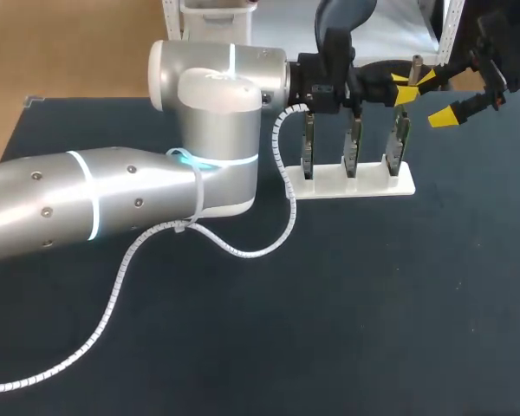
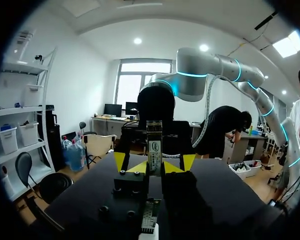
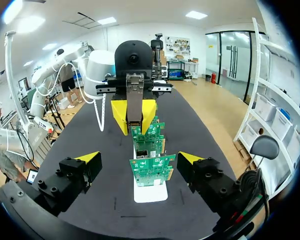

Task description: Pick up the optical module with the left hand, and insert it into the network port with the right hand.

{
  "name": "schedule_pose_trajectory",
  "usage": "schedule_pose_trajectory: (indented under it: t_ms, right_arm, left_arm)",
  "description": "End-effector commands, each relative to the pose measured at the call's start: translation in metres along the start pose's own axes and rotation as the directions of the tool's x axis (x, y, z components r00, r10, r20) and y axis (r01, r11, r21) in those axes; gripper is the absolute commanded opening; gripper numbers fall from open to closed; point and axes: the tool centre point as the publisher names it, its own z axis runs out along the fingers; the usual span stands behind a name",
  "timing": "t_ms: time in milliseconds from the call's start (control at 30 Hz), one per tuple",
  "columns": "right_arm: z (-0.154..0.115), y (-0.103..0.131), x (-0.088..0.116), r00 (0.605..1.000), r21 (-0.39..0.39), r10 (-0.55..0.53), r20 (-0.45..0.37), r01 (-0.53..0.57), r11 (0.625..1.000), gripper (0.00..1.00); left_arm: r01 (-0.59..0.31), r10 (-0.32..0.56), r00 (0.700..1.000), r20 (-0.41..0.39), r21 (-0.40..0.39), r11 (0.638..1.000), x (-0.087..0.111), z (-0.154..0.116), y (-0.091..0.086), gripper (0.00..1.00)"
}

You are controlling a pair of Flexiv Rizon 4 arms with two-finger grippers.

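Standing upright, optical module point(image 2: 154, 149) (pinched both sides) fills left gripper point(image 2: 154, 167).

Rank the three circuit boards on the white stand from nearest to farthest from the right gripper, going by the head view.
1. Right-end circuit board, just beside the right gripper.
2. Middle circuit board, at the centre of the white stand.
3. Left-end circuit board, at the stand's far end.
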Motion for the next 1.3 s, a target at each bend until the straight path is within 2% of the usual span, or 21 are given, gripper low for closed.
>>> schedule_pose_trajectory:
  t_ms: [33, 1300]
  right_arm:
    - [0.0003, 0.0026, -0.0004, 1.000, 0.006, -0.001, -0.001, 0.001, 1.000, 1.00]
    - [0.0003, 0.0026, -0.0004, 1.000, 0.006, -0.001, -0.001, 0.001, 1.000, 1.00]
  left_arm:
    - [0.004, -0.004, 1.000, -0.004, -0.004, 1.000, 0.0008, 0.0005, 0.0004, 0.00]
    - [0.012, -0.012, 1.000, -0.016, 0.003, 1.000, 0.0047, 0.0041, 0.0041, 0.00]
